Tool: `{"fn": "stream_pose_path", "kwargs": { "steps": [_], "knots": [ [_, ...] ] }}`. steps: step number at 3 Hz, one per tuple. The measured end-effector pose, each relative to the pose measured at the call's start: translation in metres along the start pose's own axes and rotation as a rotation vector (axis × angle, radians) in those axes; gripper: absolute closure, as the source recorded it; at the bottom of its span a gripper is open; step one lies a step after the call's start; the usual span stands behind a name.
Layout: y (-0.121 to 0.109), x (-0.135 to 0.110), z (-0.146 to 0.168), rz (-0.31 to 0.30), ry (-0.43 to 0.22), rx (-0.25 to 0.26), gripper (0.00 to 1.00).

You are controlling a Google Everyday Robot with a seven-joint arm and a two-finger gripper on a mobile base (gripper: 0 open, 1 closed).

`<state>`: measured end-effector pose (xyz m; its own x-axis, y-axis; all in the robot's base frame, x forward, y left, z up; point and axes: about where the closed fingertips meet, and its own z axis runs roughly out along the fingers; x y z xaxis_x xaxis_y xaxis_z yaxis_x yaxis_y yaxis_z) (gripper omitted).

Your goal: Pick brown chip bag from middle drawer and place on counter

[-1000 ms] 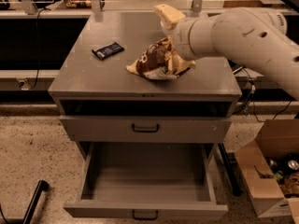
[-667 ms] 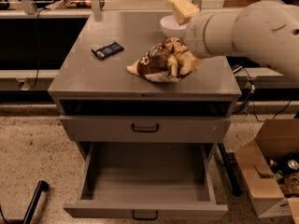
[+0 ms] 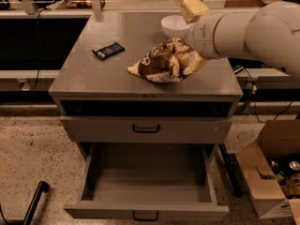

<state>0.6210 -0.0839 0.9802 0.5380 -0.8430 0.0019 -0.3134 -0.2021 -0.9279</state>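
The brown chip bag [image 3: 161, 62] lies crumpled on the counter [image 3: 93, 74], right of its middle. My gripper [image 3: 192, 35] is over the counter's right side, at the bag's right end, and is open. One cream finger [image 3: 190, 6] points up over the white bowl. The other finger [image 3: 196, 63] lies low against the right end of the bag. The middle drawer is pulled out, and nothing shows inside it. Its dark handle [image 3: 145, 215] is at the front.
A small black wrapped bar [image 3: 108, 50] lies on the counter's left part. A white bowl [image 3: 174, 27] stands at the back right, partly behind my arm. The drawer front above [image 3: 145, 128] is shut. An open cardboard box [image 3: 272, 177] stands on the floor to the right.
My arm has drawn back to the right and the upper finger has risen away from the bag. The bag stays on the counter.
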Motion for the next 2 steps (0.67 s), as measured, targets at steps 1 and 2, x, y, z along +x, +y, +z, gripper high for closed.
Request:
{"fn": "stream_pose_path", "kwargs": {
  "steps": [1, 2],
  "knots": [
    [-0.004, 0.006, -0.014, -0.003, 0.022, 0.023, 0.00],
    [-0.018, 0.009, -0.052, -0.040, 0.051, 0.068, 0.00]
  ]
}}
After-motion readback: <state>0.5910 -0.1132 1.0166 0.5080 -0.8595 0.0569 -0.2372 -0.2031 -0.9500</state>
